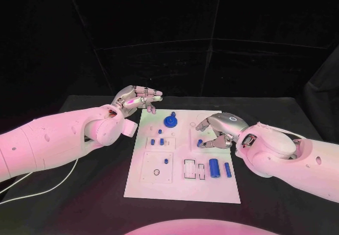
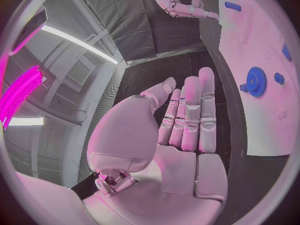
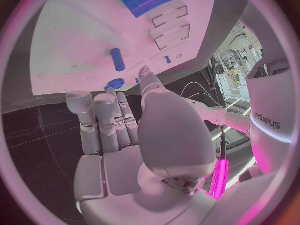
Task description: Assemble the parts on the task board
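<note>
Head view: your right robot hand (image 1: 215,131) hovers empty over the task board (image 1: 183,188); a careless descent could scatter the parts (image 1: 213,168) lying near it.
Left wrist view: left robot hand (image 2: 187,115) flat, released, beside the blue gear (image 2: 255,81).

The task board (image 1: 183,188) lies in the middle of the table (image 1: 282,210). On its far part stands a gear (image 1: 170,120); two cylinders (image 1: 214,168) lie side by side near its right edge, closer in. The left hand (image 1: 136,99) hovers beyond the board's far left corner, the right hand (image 1: 220,129) over its right edge.
</note>
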Available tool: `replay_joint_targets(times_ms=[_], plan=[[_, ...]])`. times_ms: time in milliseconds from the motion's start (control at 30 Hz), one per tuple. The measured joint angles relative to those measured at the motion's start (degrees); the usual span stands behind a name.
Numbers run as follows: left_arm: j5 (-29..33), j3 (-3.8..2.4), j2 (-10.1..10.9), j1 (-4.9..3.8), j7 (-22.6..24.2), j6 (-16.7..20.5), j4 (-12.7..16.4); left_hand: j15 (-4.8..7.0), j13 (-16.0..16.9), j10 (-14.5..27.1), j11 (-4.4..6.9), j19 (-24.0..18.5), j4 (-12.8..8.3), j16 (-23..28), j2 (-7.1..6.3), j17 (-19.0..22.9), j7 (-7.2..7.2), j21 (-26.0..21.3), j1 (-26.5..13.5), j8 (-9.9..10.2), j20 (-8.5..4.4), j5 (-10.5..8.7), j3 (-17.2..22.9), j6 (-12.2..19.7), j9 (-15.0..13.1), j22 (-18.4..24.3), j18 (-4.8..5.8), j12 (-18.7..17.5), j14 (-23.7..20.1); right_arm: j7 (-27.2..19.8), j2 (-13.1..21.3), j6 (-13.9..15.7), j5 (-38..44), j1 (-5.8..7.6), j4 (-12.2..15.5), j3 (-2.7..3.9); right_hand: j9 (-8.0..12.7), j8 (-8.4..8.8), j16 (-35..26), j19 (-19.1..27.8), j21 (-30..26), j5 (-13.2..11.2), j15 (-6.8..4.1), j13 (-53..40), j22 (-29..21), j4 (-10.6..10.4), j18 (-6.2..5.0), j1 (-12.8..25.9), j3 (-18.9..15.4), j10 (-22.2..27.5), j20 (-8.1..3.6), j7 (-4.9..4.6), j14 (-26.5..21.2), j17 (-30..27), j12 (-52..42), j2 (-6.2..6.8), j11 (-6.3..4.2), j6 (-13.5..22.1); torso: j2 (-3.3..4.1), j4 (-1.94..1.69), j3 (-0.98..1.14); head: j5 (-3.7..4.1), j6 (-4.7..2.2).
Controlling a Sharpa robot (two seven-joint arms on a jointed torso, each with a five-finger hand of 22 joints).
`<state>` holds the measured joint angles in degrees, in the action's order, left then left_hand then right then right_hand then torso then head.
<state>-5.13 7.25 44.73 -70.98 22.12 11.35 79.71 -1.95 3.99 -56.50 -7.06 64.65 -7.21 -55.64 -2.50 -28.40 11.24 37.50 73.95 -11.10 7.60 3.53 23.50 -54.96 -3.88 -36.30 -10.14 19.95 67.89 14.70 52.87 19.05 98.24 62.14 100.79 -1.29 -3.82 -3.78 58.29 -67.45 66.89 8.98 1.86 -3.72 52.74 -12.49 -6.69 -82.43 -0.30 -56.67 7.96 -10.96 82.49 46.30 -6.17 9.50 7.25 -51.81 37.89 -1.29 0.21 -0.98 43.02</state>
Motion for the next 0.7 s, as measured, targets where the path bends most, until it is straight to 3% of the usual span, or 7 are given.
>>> replay_joint_targets(times_ms=[100, 167, 333, 433, 600, 700], plan=[[0.0, 0.0, 0.0, 0.0, 0.0, -0.1, 0.0, 0.0, 0.0, 0.0, 0.0, 0.0, 0.0, 0.0, 0.0, 0.0, 0.0, 0.0, 0.0, 0.0, 0.0, 0.0, 0.0, 0.0, 0.0, 0.0, 0.0, 0.0, 0.0, 1.0, 0.1, -0.9, 0.1, 0.06, -0.1, -0.02, -0.1, 0.0, -0.4, 0.2, -0.3, 0.0, 0.0, 0.0, -0.5, -0.9, -0.05, -2.1, 0.1, 0.4, -0.2, 0.56, 0.0, -0.6, -0.5, -0.64, -0.39, -0.6, 0.01, -0.01, -0.01, 0.09, -0.06], [0.0, 0.0, 0.0, 0.0, 0.0, -0.2, 0.0, 0.0, 0.0, 0.0, 0.0, 0.0, 0.0, 0.0, 0.0, 0.0, 0.0, 0.0, 0.0, 0.0, 0.0, 0.0, 0.0, 0.0, 0.0, 0.0, 0.0, 0.0, 0.0, 1.5, 0.1, -1.6, 0.1, 0.09, -0.2, -0.02, -0.1, 0.0, -1.0, 0.3, -0.6, 0.0, -0.22, 0.0, -0.9, -0.7, -0.91, -3.3, 0.4, 0.4, -0.3, 0.73, -0.2, -1.2, -0.8, -1.2, -0.39, -0.7, 0.02, -0.03, -0.02, 0.14, -0.11], [0.0, 0.0, 0.0, 0.0, 0.0, -0.3, 0.0, 0.0, 0.0, 0.0, 0.0, 0.0, 0.0, 0.0, 0.0, 0.1, 0.0, 0.0, 0.0, 0.0, 0.0, 0.0, 0.0, 0.0, 0.0, 0.1, 0.0, 0.3, 0.0, 2.5, -0.7, -3.9, 0.2, 0.13, -0.8, -0.02, -0.1, 0.0, -1.1, 0.2, -0.8, 0.0, -0.37, -0.1, -1.0, -0.2, -0.91, -4.6, 0.9, -0.7, -0.44, 1.3, -0.1, -1.5, -2.1, -2.45, -1.41, -1.3, 0.03, -0.08, -0.03, 0.15, -0.07], [0.0, 0.0, 0.0, 0.0, 0.0, -0.4, 0.0, 0.0, 0.0, 0.0, 0.0, 0.0, 0.0, 0.0, 0.0, 0.1, 0.0, 0.0, 0.0, 0.0, 0.0, 0.0, 0.0, 0.0, 0.0, 0.1, 0.0, 0.3, 0.0, 2.6, -1.1, -5.0, 0.0, 0.13, -1.1, -0.02, -0.2, -0.32, -1.1, -0.7, -0.2, -0.5, -0.95, -0.1, 0.2, 0.7, -0.91, -6.0, 1.8, -2.9, -1.2, 1.71, 0.1, -1.2, -3.2, -3.88, -1.51, -2.6, 0.04, -0.13, -0.04, 0.07, 0.06], [0.0, 0.01, 0.0, 0.0, 0.0, -0.5, 0.0, 0.0, 0.0, 0.0, 0.0, 0.0, 0.0, 0.0, 0.0, 0.1, 0.0, 0.0, 0.0, 0.0, 0.0, 0.0, 0.0, 0.0, 0.0, 0.1, 0.0, 0.3, 0.0, 2.3, -1.9, -7.0, -0.7, 0.14, -1.9, -0.04, -0.3, -0.65, 0.3, -2.3, 1.3, -1.1, -1.37, 0.0, 2.3, 1.0, -0.9, -6.9, 3.4, -5.4, -1.46, 1.92, 0.5, 0.6, -3.5, -5.52, -1.82, -4.7, 0.05, -0.14, -0.04, -0.13, 0.21], [0.0, 0.01, 0.0, 0.0, 0.0, -0.5, 0.0, 0.0, 0.0, 0.0, 0.0, 0.0, 0.0, 0.0, 0.0, 0.1, 0.0, 0.0, 0.0, 0.0, 0.0, 0.0, 0.0, 0.0, 0.0, 0.1, 0.0, 0.3, 0.0, 2.0, -2.3, -7.8, -1.1, 0.14, -2.2, -0.05, -0.3, -0.65, 0.9, -2.8, 1.9, -1.1, -1.58, 0.1, 3.2, 1.1, -0.9, -7.2, 4.1, -6.1, -1.54, 1.99, 0.7, 1.4, -3.5, -5.86, -1.95, -5.4, 0.07, -0.13, -0.03, -0.19, 0.29]])
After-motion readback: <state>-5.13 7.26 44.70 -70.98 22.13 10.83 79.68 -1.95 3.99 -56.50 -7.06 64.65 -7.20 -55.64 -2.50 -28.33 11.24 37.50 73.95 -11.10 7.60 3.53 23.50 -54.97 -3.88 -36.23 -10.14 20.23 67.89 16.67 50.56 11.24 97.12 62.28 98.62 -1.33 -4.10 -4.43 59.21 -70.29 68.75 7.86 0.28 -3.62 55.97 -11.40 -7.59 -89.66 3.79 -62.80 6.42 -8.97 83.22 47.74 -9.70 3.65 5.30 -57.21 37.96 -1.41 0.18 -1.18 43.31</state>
